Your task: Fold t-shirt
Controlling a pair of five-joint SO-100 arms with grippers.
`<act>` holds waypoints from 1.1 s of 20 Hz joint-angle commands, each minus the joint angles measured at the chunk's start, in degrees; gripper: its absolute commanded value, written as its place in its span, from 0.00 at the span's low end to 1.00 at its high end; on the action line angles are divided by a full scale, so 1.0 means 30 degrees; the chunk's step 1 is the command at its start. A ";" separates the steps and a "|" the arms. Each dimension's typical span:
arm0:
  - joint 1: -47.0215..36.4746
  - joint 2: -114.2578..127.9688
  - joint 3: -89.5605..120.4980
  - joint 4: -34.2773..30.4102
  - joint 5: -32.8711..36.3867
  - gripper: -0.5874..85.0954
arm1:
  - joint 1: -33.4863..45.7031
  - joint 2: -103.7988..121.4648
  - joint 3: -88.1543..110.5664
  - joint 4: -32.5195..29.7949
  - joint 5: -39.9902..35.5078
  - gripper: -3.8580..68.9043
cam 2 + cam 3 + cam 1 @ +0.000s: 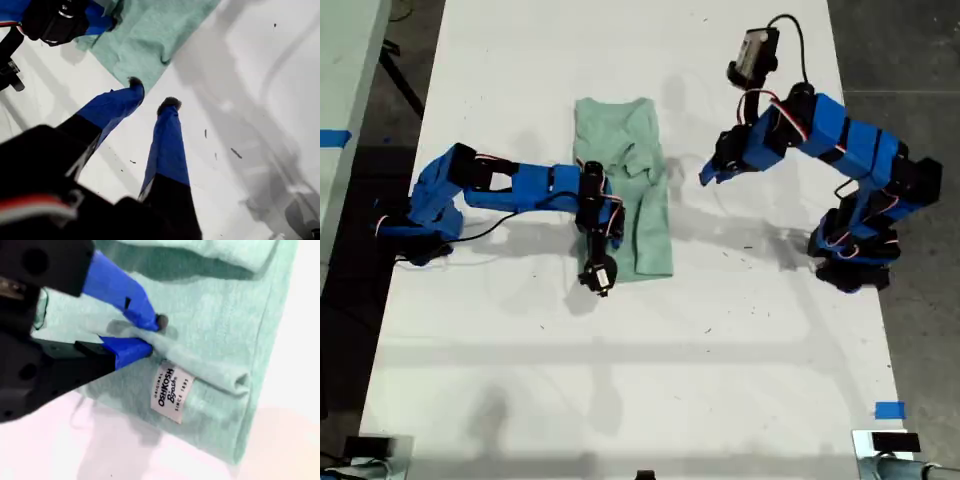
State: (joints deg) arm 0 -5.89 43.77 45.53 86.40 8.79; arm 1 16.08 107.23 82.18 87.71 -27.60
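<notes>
second fingers hold a fold of the t-shirt; first fingers wait open beside it

my second gripper point(154, 335) is closed on the t-shirt point(645, 240): its fingers point(142, 315) pinch a raised ridge of the pale green cloth, just beside the white sewn label point(171, 392). in the exterior view this arm lies across the shirt from the exterior view's left, and the fingers themselves are hard to make out there.

the t-shirt lies on the white counter point(520, 350) between the two arms. it looks already folded to a narrow strip, and its long axis runs from the near end to the far end of the exterior view. the cloth is bunched about the middle of the strip.

further from the shirt, my first gripper point(152, 93) is open and holds nothing. its fingers hang above bare counter, and a corner of the shirt lies just ahead of the tips. in the exterior view it is raised beside the long edge of the shirt that faces the exterior view's right, apart from the cloth.

i judge that the next fold goes across the long axis, one end over the other. my second gripper, already on the cloth, is the nearer one to carry it.
</notes>
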 commanded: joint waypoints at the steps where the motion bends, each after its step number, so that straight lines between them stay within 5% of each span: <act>1: 0.0146 0.2314 -0.1143 0.0615 0.1113 0.38 | 0.0146 0.1494 0.0293 -0.0820 0.0176 0.22; 6: 0.0469 0.8613 0.0088 0.5303 0.2197 0.38 | -0.1055 0.1963 0.1963 -0.1377 0.0146 0.30; 10: 0.3193 1.0137 0.2871 0.5420 0.0205 0.38 | -0.3574 0.1377 0.3838 -0.3193 0.1172 0.39; 15: 0.5625 0.8350 0.4600 0.1436 -0.2432 0.37 | -0.5947 -0.2373 0.3984 -0.6064 0.3076 0.40; 20: 0.5156 1.0107 1.1396 -0.5273 -0.3340 0.35 | -0.6504 -0.5625 0.3047 -0.7646 0.3750 0.40; 22: 0.4775 1.0488 1.2920 -0.6328 -0.3486 0.35 | -0.6533 -0.6387 0.3047 -0.8203 0.3838 0.40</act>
State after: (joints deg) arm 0 10.37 70.40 81.91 71.28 -0.97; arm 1 -2.72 88.33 95.10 65.65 -16.70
